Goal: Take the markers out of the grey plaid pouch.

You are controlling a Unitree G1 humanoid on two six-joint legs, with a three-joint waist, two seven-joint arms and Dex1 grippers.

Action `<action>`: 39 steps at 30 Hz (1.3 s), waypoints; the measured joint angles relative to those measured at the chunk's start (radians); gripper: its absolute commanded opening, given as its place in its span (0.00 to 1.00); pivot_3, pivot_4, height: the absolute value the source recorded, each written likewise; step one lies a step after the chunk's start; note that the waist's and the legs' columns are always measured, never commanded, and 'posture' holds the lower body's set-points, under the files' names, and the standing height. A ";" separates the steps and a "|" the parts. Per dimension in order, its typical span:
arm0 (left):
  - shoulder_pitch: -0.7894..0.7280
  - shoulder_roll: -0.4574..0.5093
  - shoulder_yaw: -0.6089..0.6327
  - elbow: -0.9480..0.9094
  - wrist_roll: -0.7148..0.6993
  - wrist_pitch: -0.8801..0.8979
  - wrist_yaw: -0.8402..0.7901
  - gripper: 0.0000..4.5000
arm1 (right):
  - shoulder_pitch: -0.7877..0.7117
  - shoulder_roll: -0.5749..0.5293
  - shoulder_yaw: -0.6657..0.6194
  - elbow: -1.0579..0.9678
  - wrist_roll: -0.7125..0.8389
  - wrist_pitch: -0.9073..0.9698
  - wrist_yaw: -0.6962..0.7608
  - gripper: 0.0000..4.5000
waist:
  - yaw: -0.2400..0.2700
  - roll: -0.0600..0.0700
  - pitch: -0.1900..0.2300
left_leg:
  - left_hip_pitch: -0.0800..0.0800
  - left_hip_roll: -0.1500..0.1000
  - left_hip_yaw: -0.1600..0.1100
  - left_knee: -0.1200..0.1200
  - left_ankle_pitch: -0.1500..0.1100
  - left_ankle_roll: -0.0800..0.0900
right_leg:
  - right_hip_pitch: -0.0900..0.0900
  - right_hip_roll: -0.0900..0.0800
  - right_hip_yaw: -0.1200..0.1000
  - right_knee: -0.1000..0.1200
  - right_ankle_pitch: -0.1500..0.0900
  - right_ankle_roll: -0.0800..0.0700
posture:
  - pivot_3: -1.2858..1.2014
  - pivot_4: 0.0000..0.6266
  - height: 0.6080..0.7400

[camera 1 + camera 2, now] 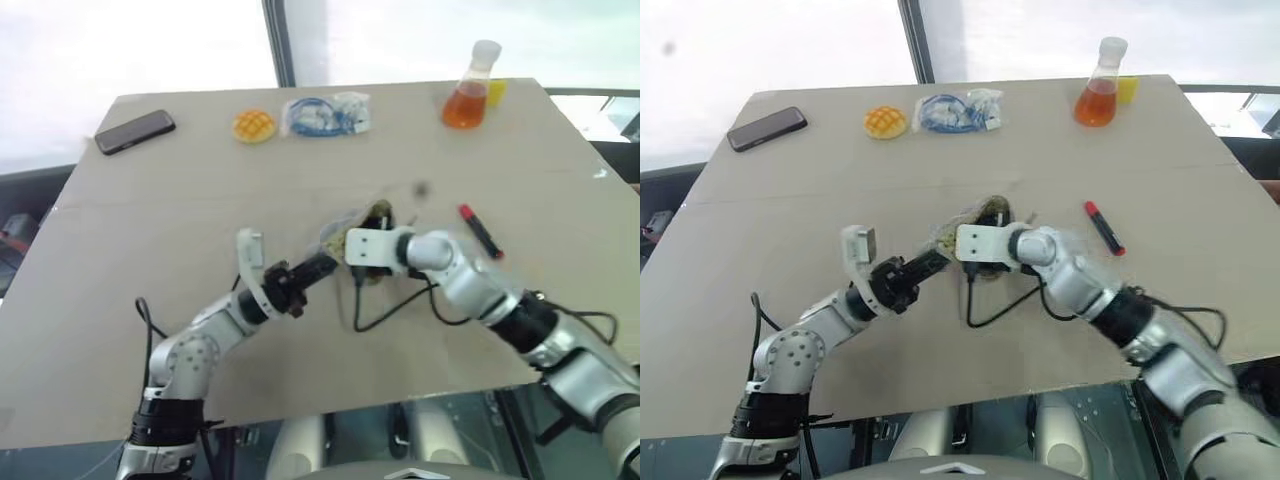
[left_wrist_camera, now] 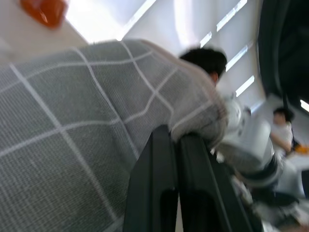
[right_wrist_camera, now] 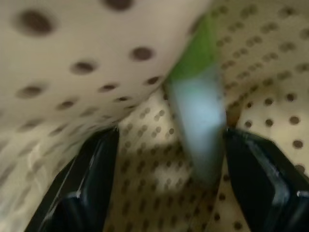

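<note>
left gripper [image 2: 176, 159]: pinched tight on the grey plaid pouch [image 2: 87, 145], mid-table
right gripper [image 3: 166, 188]: spread inside it, straddling the green marker [image 3: 198, 121]
red marker [image 1: 479, 231]: out already (1 left)
risk: lining snags, marker slips

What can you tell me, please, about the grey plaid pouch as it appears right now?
The soft grey fabric pouch with thin white grid lines lies near the middle of the tan table. Its mouth is open, showing yellowish lining with dark dots. The left end effector is shut on its edge, and the right end effector reaches inside, open, either side of a bright green marker that sits in the lining.
</note>
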 measured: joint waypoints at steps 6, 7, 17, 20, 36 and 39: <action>0.020 -0.023 -0.001 -0.029 0.040 -0.016 -0.001 0.00 | 0.082 0.013 -0.119 0.020 -0.020 -0.070 -0.083 0.01 | 0.009 0.000 0.000 | -0.002 -0.001 0.000 0.001 0.000 0.000 | 0.000 -0.002 0.002 -0.001 0.000 -0.002 | 0.52 0.24 1.00; 0.018 -0.026 -0.001 -0.032 0.049 -0.022 -0.001 0.00 | 0.104 0.000 -0.141 -0.008 -0.012 -0.063 -0.072 0.01 | 0.009 0.000 0.000 | -0.002 -0.001 0.000 0.001 0.000 0.000 | 0.000 -0.003 0.002 -0.001 0.001 -0.003 | 0.52 0.24 1.00; -0.070 -0.046 0.043 0.064 0.107 -0.075 -0.003 0.00 | 0.219 -0.093 -0.353 -0.483 0.185 0.192 0.149 0.01 | 0.008 0.000 0.001 | -0.002 0.000 -0.001 0.000 0.000 0.000 | 0.000 0.001 0.001 -0.001 0.000 0.000 | 0.52 0.24 1.00; -0.082 -0.046 0.055 0.086 0.105 -0.068 -0.024 0.00 | 0.227 -0.095 -0.371 -0.502 0.191 0.240 0.152 0.01 | 0.008 0.000 0.001 | -0.002 -0.001 -0.001 0.000 0.000 0.000 | 0.000 0.000 0.001 -0.001 -0.001 -0.001 | 0.52 0.24 1.00; -0.126 -0.015 0.113 0.104 -0.252 0.347 -0.114 0.00 | 0.081 -0.374 -0.340 -0.671 0.236 0.442 0.449 0.33 | 0.012 -0.001 0.004 | -0.003 -0.001 -0.002 0.001 0.000 0.000 | 0.000 -0.002 0.000 -0.001 -0.001 -0.001 | 0.52 0.24 1.00; -0.107 0.011 0.098 0.134 -0.144 0.284 -0.142 0.00 | 0.032 -0.395 -0.297 -0.690 0.235 0.477 0.500 0.33 | 0.004 -0.001 0.003 | -0.001 -0.001 -0.001 0.000 0.000 0.000 | 0.000 0.000 0.000 -0.001 -0.002 -0.003 | 0.52 0.24 1.00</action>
